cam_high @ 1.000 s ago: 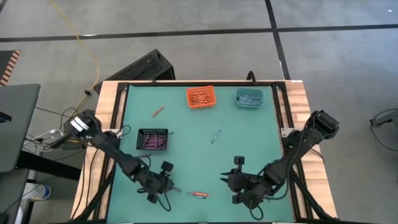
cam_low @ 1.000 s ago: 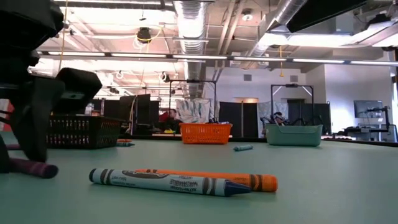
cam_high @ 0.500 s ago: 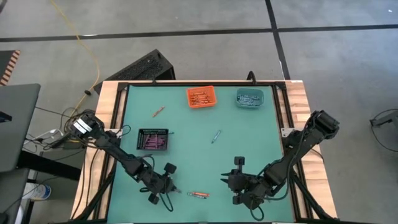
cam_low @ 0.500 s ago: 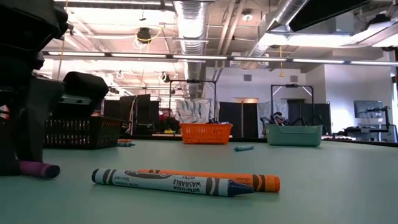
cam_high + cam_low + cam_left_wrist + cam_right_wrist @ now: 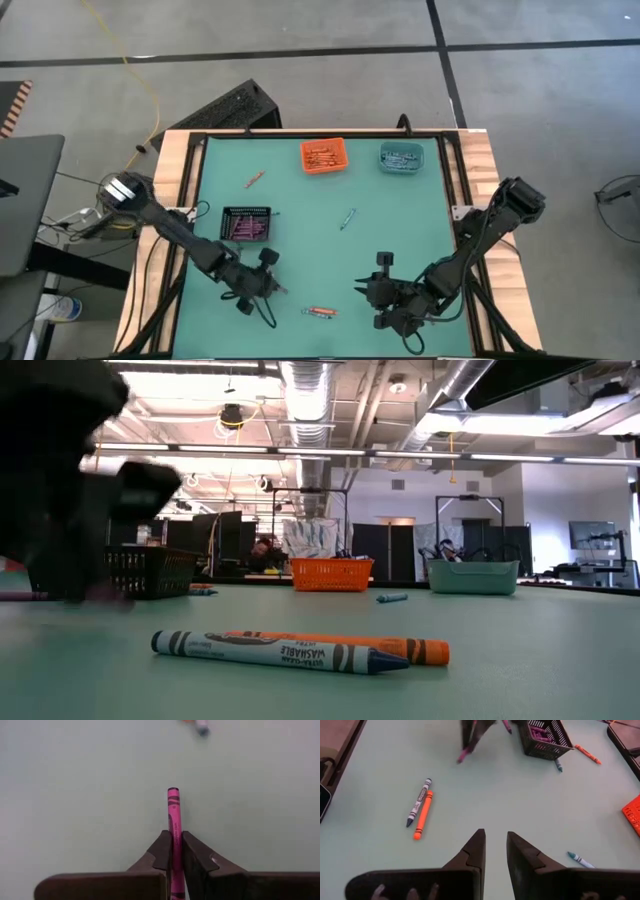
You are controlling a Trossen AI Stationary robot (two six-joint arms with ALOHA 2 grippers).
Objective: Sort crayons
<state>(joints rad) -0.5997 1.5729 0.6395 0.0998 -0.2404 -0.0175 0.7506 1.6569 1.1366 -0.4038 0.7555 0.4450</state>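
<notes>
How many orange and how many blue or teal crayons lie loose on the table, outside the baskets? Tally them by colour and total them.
Orange paper-wrapped crayon sticks: 2
Blue or teal paper-wrapped crayon sticks: 3
Total: 5

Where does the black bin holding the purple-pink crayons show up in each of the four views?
High view: black bin on the table's left side, just ahead of the left gripper.
Low view: at left, partly behind the blurred dark arm.
Left wrist view: not in it.
Right wrist view: at the top edge.
Shared landmark: the blue and orange crayon pair lying side by side.
</notes>
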